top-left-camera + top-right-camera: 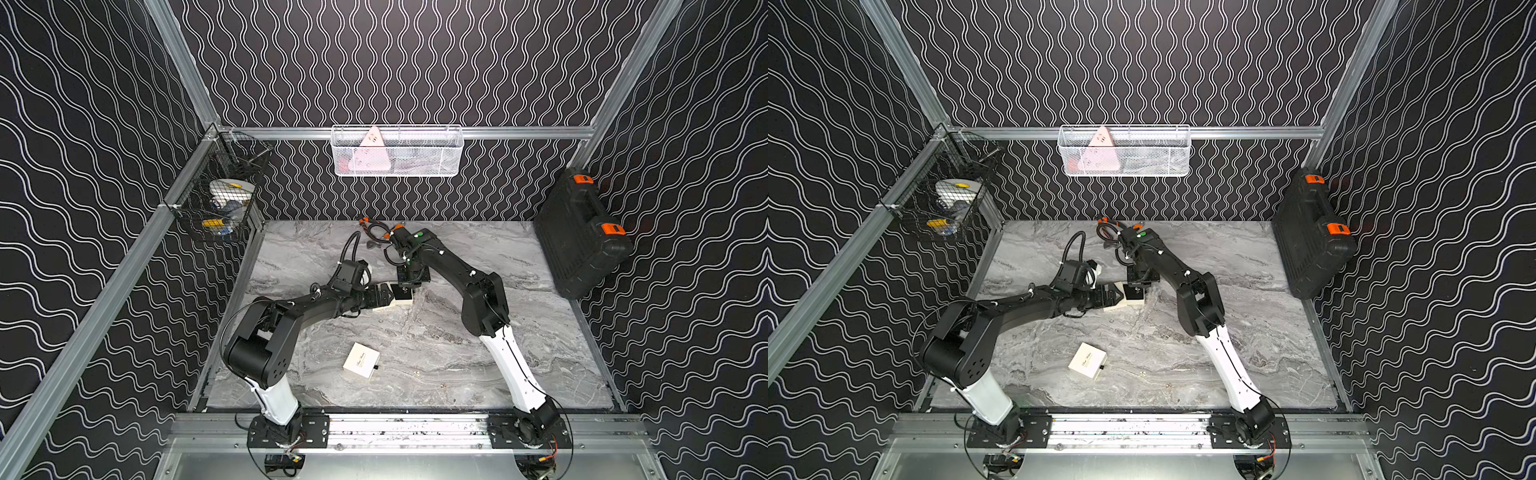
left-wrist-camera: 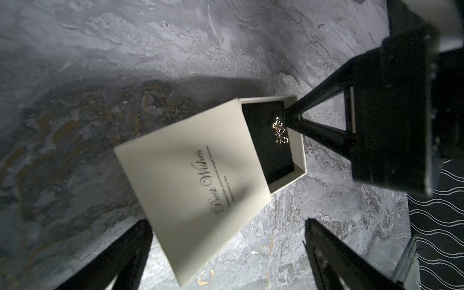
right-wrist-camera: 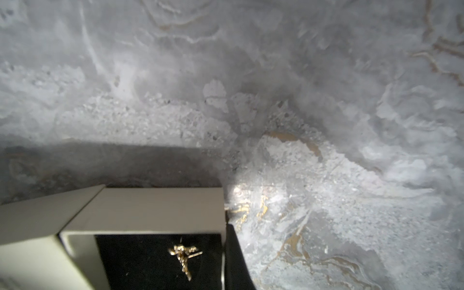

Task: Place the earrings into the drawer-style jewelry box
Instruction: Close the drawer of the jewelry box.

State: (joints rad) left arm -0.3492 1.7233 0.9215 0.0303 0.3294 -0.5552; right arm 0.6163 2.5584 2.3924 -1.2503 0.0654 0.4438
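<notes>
The drawer-style jewelry box is cream with "Best Wishes" on its sleeve and lies mid-table in both top views. Its drawer is pulled out, showing a black lining. Gold earrings lie on that lining. My right gripper is shut, its tip at the drawer's rim just beside the earrings, with nothing visible between its fingers. My left gripper is open, its fingers either side of the sleeve's end without touching it.
A second small cream box with a black pull tab lies nearer the front. Tiny pale specks dot the marble to its right. A black tool case leans at the right wall. Cables lie at the back, and wire baskets hang on the walls.
</notes>
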